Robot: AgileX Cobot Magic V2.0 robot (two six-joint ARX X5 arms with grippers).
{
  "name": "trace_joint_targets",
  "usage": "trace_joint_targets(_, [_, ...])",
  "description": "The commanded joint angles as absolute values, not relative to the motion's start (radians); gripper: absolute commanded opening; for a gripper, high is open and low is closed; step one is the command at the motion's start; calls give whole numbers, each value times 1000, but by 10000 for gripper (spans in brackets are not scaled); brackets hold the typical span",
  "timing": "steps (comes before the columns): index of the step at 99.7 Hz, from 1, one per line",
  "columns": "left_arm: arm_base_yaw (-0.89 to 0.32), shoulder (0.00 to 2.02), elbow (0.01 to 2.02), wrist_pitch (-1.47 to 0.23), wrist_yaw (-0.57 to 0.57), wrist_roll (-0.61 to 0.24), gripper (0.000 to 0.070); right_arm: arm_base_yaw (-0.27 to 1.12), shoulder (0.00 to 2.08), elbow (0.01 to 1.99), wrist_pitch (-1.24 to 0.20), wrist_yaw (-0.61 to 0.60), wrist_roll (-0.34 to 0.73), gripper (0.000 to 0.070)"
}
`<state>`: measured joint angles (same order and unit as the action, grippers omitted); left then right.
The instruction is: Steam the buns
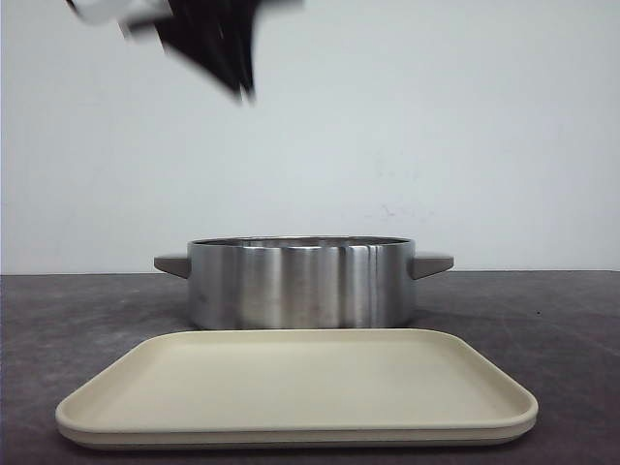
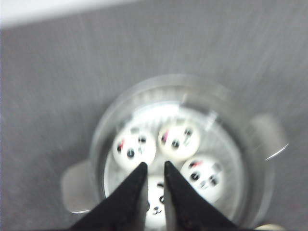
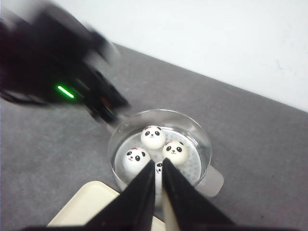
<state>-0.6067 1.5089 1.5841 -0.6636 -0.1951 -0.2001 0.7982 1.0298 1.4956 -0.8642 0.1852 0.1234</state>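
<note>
Front view: the steel pot [image 1: 300, 283] stands on the dark table [image 1: 77, 320] behind a cream tray [image 1: 295, 387] that carries nothing. Its contents are hidden by the wall. Only a blurred dark piece of the left arm [image 1: 208, 39] shows high above the pot, against a plain white wall [image 1: 484, 126].

Left wrist view: the left gripper [image 2: 153, 174] hangs directly over the pot, fingers nearly together with only a thin slot between them and nothing in it — pinched near closed, holding nothing. Below it sit the four buns [image 2: 179, 139] on the perforated steamer plate, one partly hidden behind the fingertips. The picture is smeared.

Right wrist view: the right gripper [image 3: 159, 171] is likewise narrowed to a slit and empty, held high and well back from the pot; the buns lie far beyond and below its tips. Loading looks finished — all four are in; I see no lid, so covering may remain. The surface is grey, matte, speckled.
</note>
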Motion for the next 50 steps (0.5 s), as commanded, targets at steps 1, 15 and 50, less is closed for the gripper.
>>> trace_joint_targets(1, [-619, 1440, 1607, -685, -214, -220, 0, 808, 1014, 1441, -796, 183, 104, 15])
trace_joint_targets(15, [-629, 1257, 1607, -762, -241, -229, 0, 810, 940, 1231, -609, 163, 104, 15])
trace_joint_targets(50, [-630, 844, 1407, -896, -240, -225, 0, 809, 755, 813, -239, 178, 157, 15])
